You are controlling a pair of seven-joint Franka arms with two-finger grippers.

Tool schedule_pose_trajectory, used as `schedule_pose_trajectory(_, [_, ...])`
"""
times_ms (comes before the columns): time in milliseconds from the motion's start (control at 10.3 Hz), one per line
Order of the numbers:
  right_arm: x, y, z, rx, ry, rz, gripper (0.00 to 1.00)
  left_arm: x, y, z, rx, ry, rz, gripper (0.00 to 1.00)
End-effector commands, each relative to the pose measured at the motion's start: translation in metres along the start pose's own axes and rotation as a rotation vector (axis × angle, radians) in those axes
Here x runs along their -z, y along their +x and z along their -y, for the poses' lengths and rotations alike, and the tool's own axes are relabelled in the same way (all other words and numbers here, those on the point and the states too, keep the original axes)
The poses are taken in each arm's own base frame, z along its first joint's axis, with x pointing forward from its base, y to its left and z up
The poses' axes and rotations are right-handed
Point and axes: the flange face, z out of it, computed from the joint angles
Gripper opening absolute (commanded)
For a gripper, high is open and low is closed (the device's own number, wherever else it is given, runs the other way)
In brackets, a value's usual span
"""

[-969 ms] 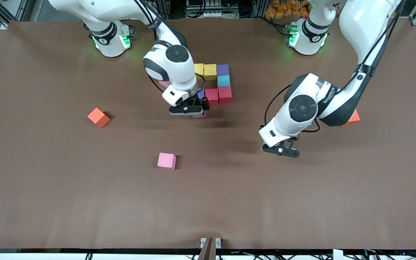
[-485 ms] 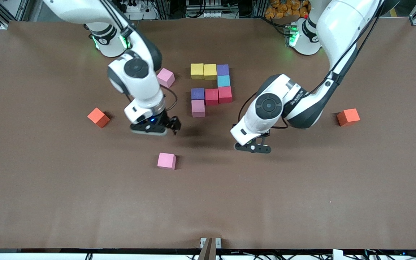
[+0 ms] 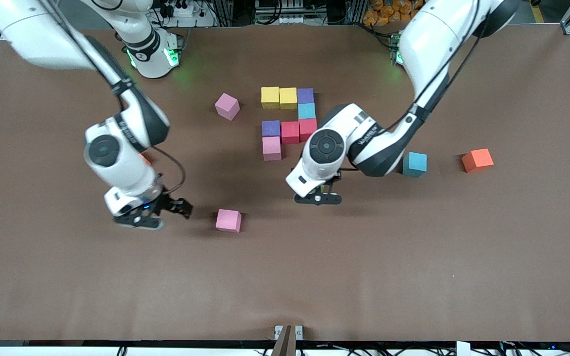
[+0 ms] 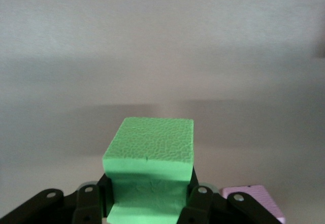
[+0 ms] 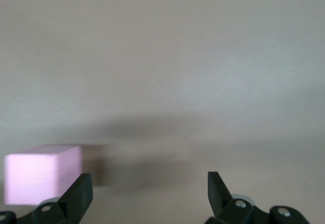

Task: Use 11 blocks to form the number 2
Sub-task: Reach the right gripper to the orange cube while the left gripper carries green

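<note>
The left pincer (image 3: 317,199) clamps a green cube (image 4: 150,165) above bare bench (image 3: 413,257), at five o'clock from the unfinished number 2 (image 3: 290,121). The right pincer (image 3: 159,213) hangs wide and empty, at nine o'clock from a pink cube (image 3: 228,220).

Left gripper (image 3: 317,199) up over the table's middle, fingers clamped on a green block (image 4: 150,158), right gripper (image 3: 152,215) up over the table, fingers spread wide, empty.
</note>
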Motion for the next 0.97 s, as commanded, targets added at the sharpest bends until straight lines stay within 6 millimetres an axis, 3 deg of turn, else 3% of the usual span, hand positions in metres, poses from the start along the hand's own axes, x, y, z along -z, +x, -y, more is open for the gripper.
schedule_pose_trajectory(0, [0.006, 0.018, -0.050, 0.079, 0.015, 0.013, 1.00, -0.001, -0.002, -0.023, 0.038, -0.008, 0.017, 0.38])
schedule_pose_trajectory(194, [0.018, 0.022, -0.111, 0.143, 0.021, 0.049, 1.00, -0.013, -0.001, -0.038, 0.068, -0.028, 0.029, 0.38])
schedule_pose_trajectory(291, [0.019, 0.013, -0.123, 0.183, 0.011, 0.061, 1.00, -0.017, -0.003, -0.055, 0.079, -0.039, 0.021, 0.38])
schedule_pose_trajectory(582, [0.050, -0.015, -0.135, 0.296, -0.083, 0.102, 1.00, -0.033, -0.007, -0.068, 0.063, -0.027, 0.018, 0.38])
schedule_pose_trajectory(872, [0.041, -0.058, -0.166, 0.427, -0.105, 0.152, 1.00, -0.046, -0.017, -0.082, 0.043, -0.019, 0.024, 0.38])
